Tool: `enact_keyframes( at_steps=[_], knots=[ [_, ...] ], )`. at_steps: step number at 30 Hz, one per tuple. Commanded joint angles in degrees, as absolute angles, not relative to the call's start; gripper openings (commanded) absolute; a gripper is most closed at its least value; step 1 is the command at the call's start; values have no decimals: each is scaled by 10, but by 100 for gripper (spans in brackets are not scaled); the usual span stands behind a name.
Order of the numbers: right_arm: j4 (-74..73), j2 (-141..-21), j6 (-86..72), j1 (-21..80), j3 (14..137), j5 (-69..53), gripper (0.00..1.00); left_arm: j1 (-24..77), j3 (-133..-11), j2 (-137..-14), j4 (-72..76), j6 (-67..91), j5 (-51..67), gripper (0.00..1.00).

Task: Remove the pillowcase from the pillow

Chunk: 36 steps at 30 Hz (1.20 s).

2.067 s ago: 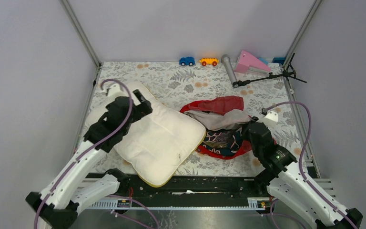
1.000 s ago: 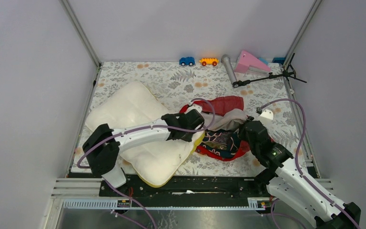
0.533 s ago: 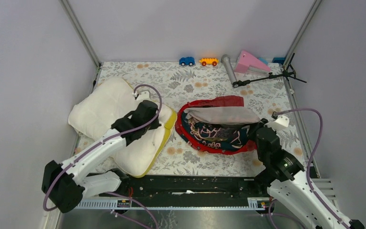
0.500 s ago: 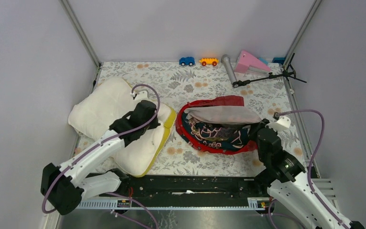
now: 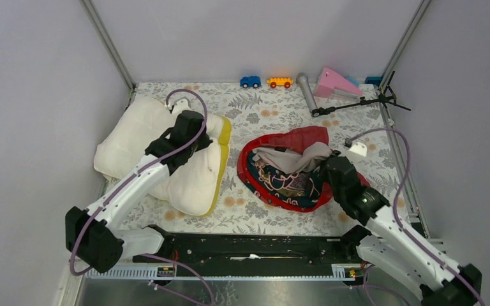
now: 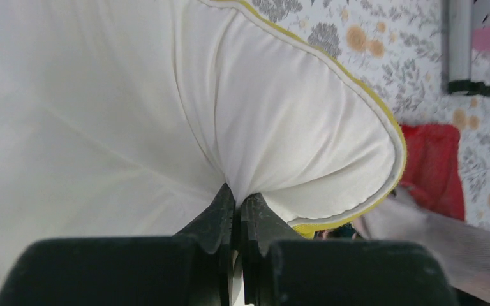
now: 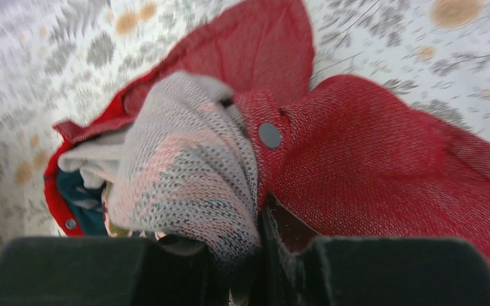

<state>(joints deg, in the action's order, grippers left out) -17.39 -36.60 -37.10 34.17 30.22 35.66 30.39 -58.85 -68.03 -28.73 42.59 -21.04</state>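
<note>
**Q:** What lies at the left of the overhead view?

**A:** A puffy white quilted pillow (image 5: 131, 137) with a yellow side edge, on a table covered with a grey floral cloth (image 5: 261, 115). It sits at centre left, entirely out of its cover. The left gripper (image 6: 237, 203) has its fingers pressed together, pinching a fold of the white fabric, which puckers around the tips.

**Q:** And in the middle?

**A:** A red fabric pillowcase (image 5: 296, 137), crumpled into a heap with its dark printed side and a grey band showing. It is just right of the pillow, with a narrow strip of cloth showing between them.

**Q:** What is the right arm doing?

**A:** The right gripper (image 7: 252, 252) is clamped on the pillowcase's lower right part. A bunch of the grey knit band and red cloth is squeezed between its fingers.

**Q:** Anything along the top edge?

**A:** From left to right: a blue toy car (image 5: 250, 81), an orange toy car (image 5: 279, 81), a grey tube (image 5: 306, 92), a pink wedge (image 5: 335, 83) and a black folding stand (image 5: 357, 102).
</note>
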Motion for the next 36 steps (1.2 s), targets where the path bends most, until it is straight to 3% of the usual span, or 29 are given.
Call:
enact_keyframes(
  at_steps=[1,5,16,17,21,22,23,25,36],
  knots=[
    [-127,-495,-379,340,388,253,0,258,-680,-719,-204,442,-171,0],
    [-131,-566,-378,340,444,223,0,232,-751,-780,-193,445,-179,0],
    [-97,-583,-374,339,465,223,1,211,-991,-953,-231,388,-111,0],
    [-97,-583,-372,339,464,222,1,211,-995,-954,-229,377,-93,10],
    [-96,-590,-356,339,466,213,3,211,-966,-932,-224,356,-60,76],
    [-96,-594,-352,339,468,210,4,211,-950,-920,-222,356,-59,89],
    [-96,-597,-348,339,470,205,4,211,-930,-906,-219,355,-60,94],
    [-97,-603,-340,339,476,197,6,211,-888,-869,-210,353,-66,99],
    [-97,-673,-320,338,592,193,2,211,-618,-649,-127,368,-95,99]
  ],
)
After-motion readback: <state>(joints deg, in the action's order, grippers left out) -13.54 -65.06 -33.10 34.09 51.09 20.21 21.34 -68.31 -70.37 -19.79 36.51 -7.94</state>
